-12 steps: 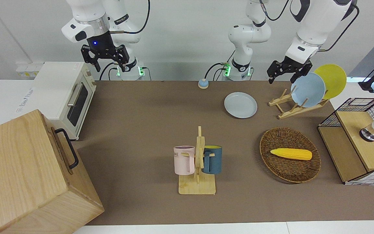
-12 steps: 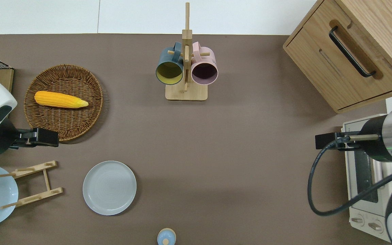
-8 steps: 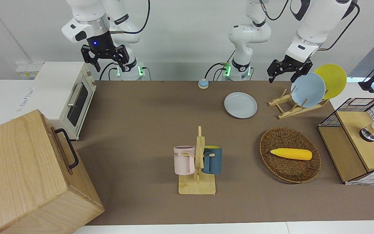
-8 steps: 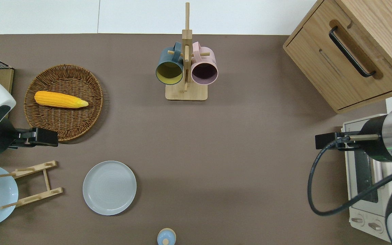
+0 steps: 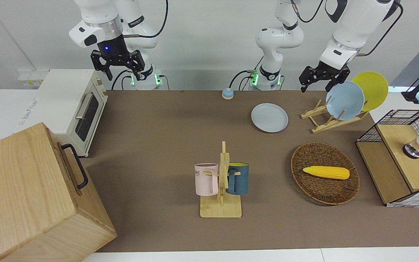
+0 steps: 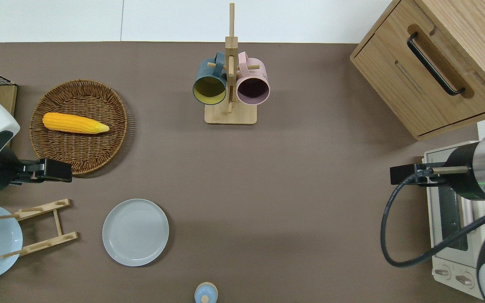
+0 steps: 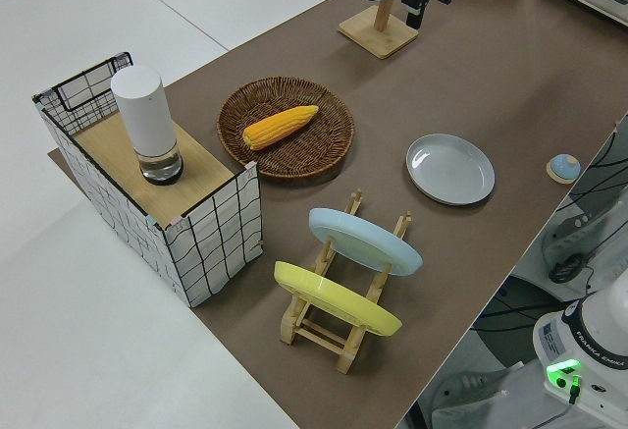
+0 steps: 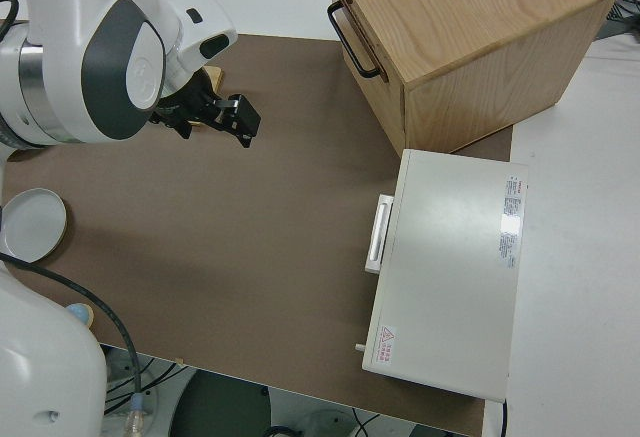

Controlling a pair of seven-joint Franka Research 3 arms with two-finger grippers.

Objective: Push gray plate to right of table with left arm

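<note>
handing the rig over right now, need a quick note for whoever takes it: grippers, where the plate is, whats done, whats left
Left gripper: open, holding nothing, up in the air between the wicker basket and the plate rack, clear of the gray plate.
Right arm: parked, gripper open.
Gray plate: flat on the table, near the robots' edge, beside the plate rack.
Done: nothing visible, plate untouched.
Left: bring the left gripper down beside the plate and push it toward the right arm's end.

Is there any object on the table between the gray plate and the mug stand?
No. In the overhead view only bare table lies between the gray plate and the mug stand.
</note>
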